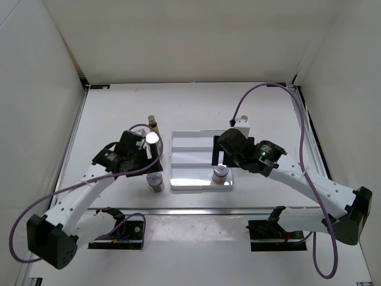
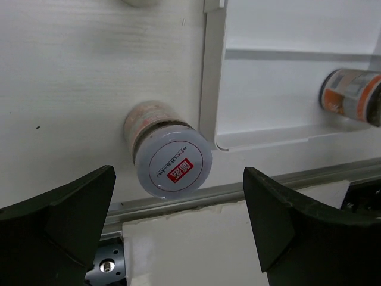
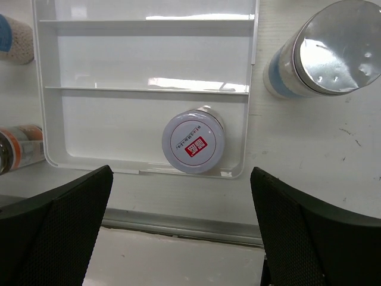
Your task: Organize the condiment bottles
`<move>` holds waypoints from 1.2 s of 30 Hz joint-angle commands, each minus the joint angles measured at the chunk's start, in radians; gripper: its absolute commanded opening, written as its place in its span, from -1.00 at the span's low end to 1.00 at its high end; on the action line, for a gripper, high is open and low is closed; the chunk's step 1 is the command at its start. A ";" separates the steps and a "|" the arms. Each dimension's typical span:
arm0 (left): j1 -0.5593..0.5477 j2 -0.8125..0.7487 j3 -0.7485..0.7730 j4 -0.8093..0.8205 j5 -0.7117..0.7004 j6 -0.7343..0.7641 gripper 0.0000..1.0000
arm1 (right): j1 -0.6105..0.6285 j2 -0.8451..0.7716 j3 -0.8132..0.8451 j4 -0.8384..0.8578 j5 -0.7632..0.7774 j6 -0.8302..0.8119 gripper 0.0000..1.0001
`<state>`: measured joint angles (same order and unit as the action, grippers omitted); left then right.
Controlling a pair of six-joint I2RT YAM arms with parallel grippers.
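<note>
The left tool (image 2: 178, 238) is hanging above the tabletop (image 1: 119, 107) near the tray's left side; its fingers (image 2: 59, 226) are standing wide apart and are gripping nothing. In the left wrist view, a short jar (image 2: 171, 159) is standing upright on the tabletop below the gap between the fingers; its pale round top is carrying a red mark; the jar is sitting outside the white tray (image 1: 190, 156), just beside the tray's near left corner.

The right tool (image 3: 184, 238) is hanging over the near right part of the tray; its fingers (image 3: 53, 232) are likewise spread wide, with nothing held between them. A second short jar (image 3: 193, 142) is standing upright inside the tray's nearest compartment, in the right-hand corner and close against the right wall; the tool is not touching it.

The tray is lying flat at the middle of the tabletop, between the two arms; thin dividers are splitting it into long compartments running left to right.

A white cylinder (image 3: 330, 50) with a silvery lid is standing on the tabletop just beside the tray's right edge, outside it; in the top view the right arm is hiding it. A second white cylinder (image 1: 152, 137), also with a silvery lid, is standing on the tabletop left of the tray, beside the left arm's wrist. A slim yellow bottle (image 1: 153, 123) with a gold cap is standing just behind that cylinder, farther from the arm bases.
</note>
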<state>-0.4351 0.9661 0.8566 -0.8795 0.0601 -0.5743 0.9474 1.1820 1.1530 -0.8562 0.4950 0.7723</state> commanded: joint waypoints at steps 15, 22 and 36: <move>-0.211 0.240 -0.030 0.011 -0.146 -0.090 0.85 | 0.004 -0.134 -0.088 0.006 0.034 -0.019 1.00; -0.255 0.169 0.040 -0.031 -0.230 -0.122 -0.14 | 0.004 -0.156 -0.098 -0.013 0.043 -0.019 1.00; -0.478 0.377 0.414 -0.118 -0.371 -0.187 -0.49 | 0.004 -0.185 -0.128 -0.033 0.071 0.008 1.00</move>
<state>-0.8738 1.2648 1.2243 -1.0351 -0.2726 -0.7395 0.9474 1.0187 1.0294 -0.8749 0.5251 0.7601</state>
